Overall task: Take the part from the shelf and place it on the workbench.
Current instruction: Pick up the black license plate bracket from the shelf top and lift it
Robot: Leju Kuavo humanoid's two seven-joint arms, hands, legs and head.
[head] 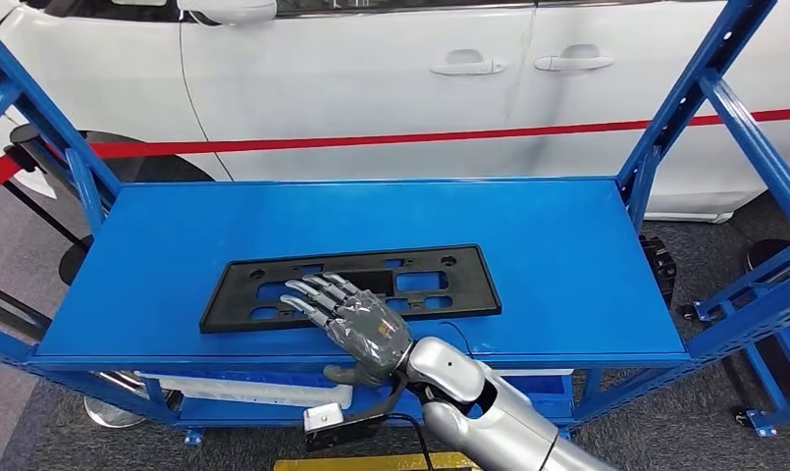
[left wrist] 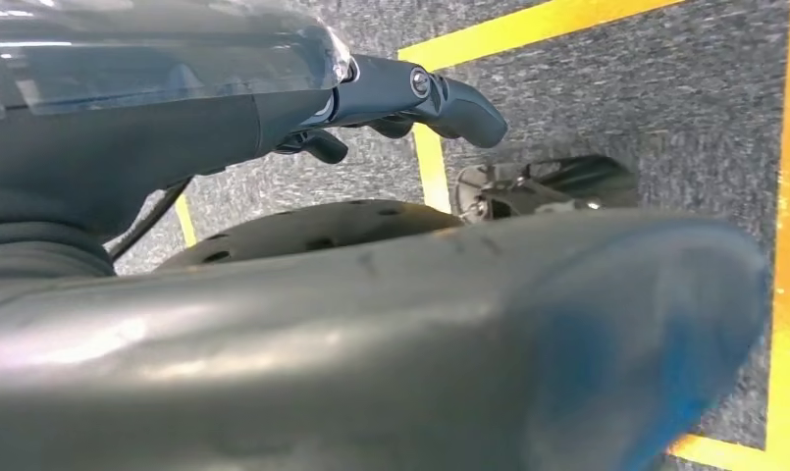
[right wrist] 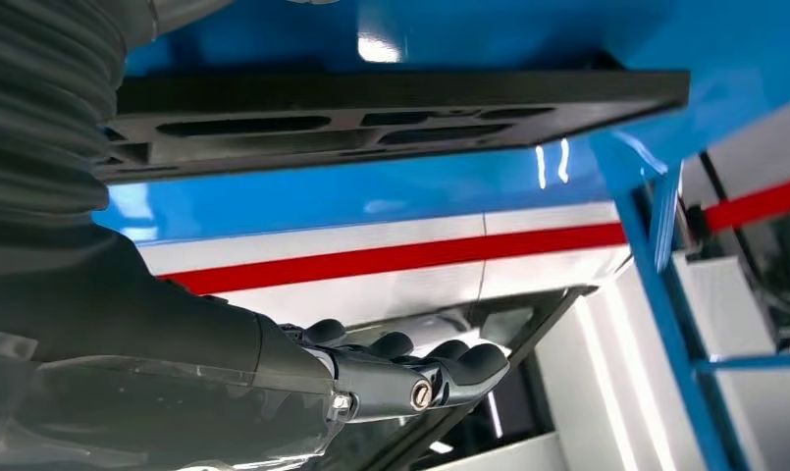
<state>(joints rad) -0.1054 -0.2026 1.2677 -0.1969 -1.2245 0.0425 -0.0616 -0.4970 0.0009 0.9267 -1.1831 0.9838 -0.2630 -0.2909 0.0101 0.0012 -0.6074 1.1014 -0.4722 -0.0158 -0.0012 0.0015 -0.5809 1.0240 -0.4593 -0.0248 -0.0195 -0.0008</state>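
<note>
Reach step in hand, as I judge it: right hand (head: 363, 329) is over the near edge of the black part (head: 351, 287), a flat frame w/ cut-outs lying lower centre of the head frame on the blue shelf (head: 567, 255). Fingers (head: 312, 294) are stretched out and spread apart over the part's middle section, thumb (head: 356, 373) hanging off below the shelf's front edge; nothing is clamped yet. Whether the fingertips touch the part or hover just above it, can't tell. In the right wrist view the part (right wrist: 391, 118) runs across the upper frame while the fingers (right wrist: 440, 368) sit lower centre, apart from it. To do this well, I'd say: the part is thin and flat, so a top-down pinch looks hard; prob. better to drag it toward the front edge until it overhangs, then get the thumb under and the fingers on top. Grip near the middle so it doesn't tip. Left hand (left wrist: 410, 98) hangs over grey floor w/ yellow lines (left wrist: 430, 167), fingers (left wrist: 464, 108) extended, holding nothing. White car (head: 371, 69) fills the upper head frame behind the shelf.
</note>
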